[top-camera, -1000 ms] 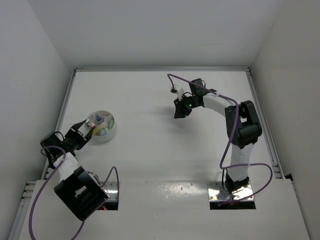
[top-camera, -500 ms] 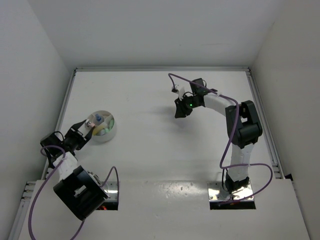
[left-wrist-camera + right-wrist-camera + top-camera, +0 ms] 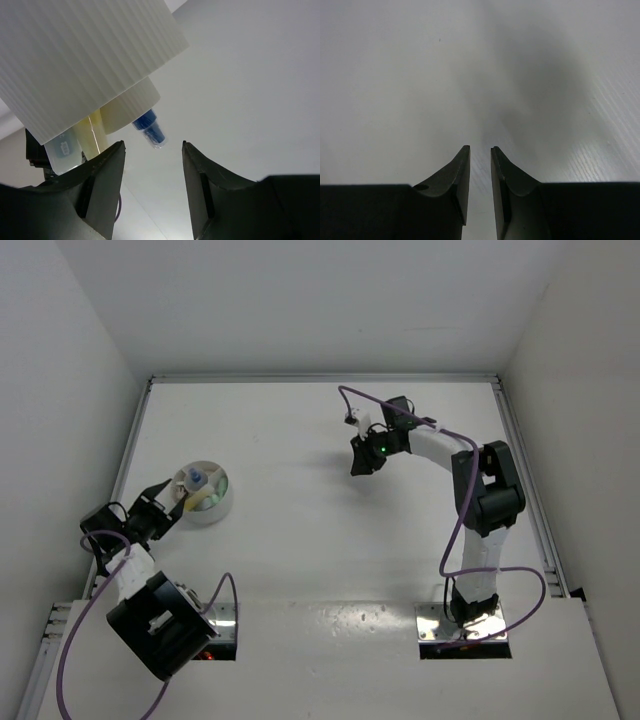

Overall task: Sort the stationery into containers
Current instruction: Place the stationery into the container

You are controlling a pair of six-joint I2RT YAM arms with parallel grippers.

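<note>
The left pincer [image 3: 176, 496] hangs half open and empty, the bowl [image 3: 215, 508] of pens [image 3: 197, 478] just ahead, while the right pincer [image 3: 479, 148] is a crack open on nothing, so drop-off looks done and backing away clear of the rim seems next.

Finely ribbed plastic bowl [image 3: 75, 60], smooth matt table [image 3: 300, 540], matt black jaws.

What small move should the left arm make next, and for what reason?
Probably draw the left gripper back, away from the white bowl. Its jaws stand open with nothing between them, the blue-tipped pen lies inside the bowl, and the top view shows no loose stationery on the table, so nothing seems left to place here.
</note>
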